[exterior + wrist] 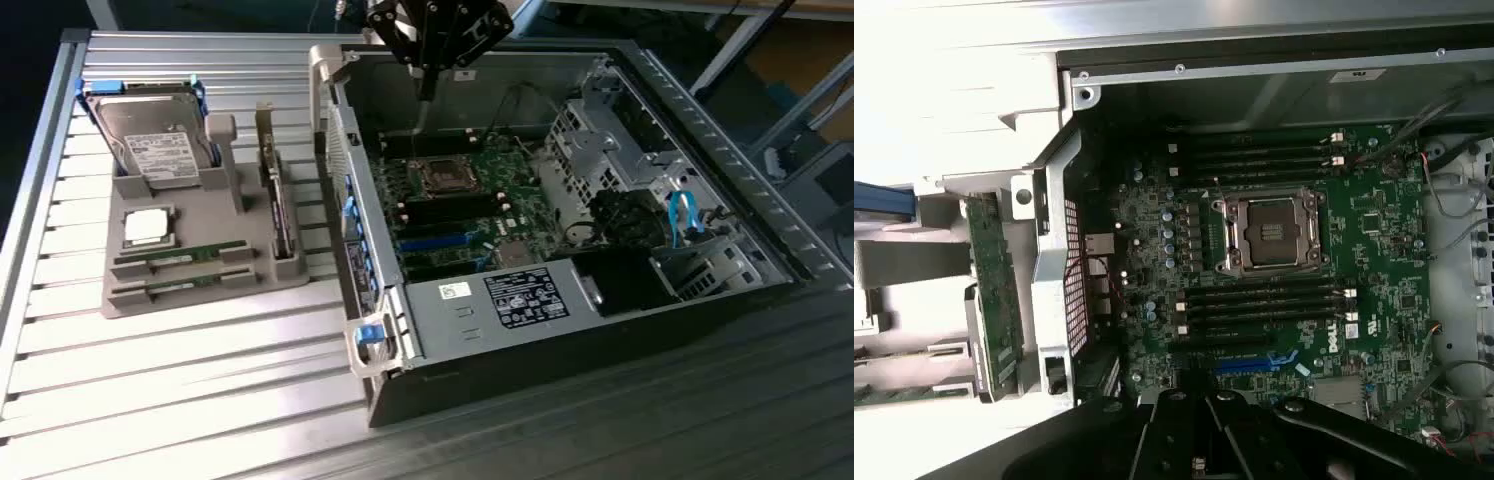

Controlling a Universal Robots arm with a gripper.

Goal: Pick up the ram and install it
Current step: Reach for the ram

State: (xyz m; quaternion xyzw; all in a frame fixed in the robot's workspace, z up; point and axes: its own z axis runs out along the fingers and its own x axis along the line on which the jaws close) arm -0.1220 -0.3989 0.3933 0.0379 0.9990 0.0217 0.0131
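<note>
Two ram sticks [178,256] [182,284], thin green boards with small black chips, stand on edge in slots at the front of a grey holder tray [254,235] on the exterior view's left. My gripper [427,92] hangs over the far end of the open computer case [400,330], well away from the ram. Its black fingers [1204,440] are shut together with nothing between them. Below it lies the green motherboard [1374,230] with an empty processor socket [1274,232] and black memory slots [1264,155] [1264,305] on both sides of it.
The tray also carries a silver-labelled hard drive [154,145], a square silver processor [147,228] and a green board standing on edge [276,195] [994,300]. The case's side wall [344,200] stands between tray and motherboard. A drive cage [601,140] and cables [681,215] fill the case's right.
</note>
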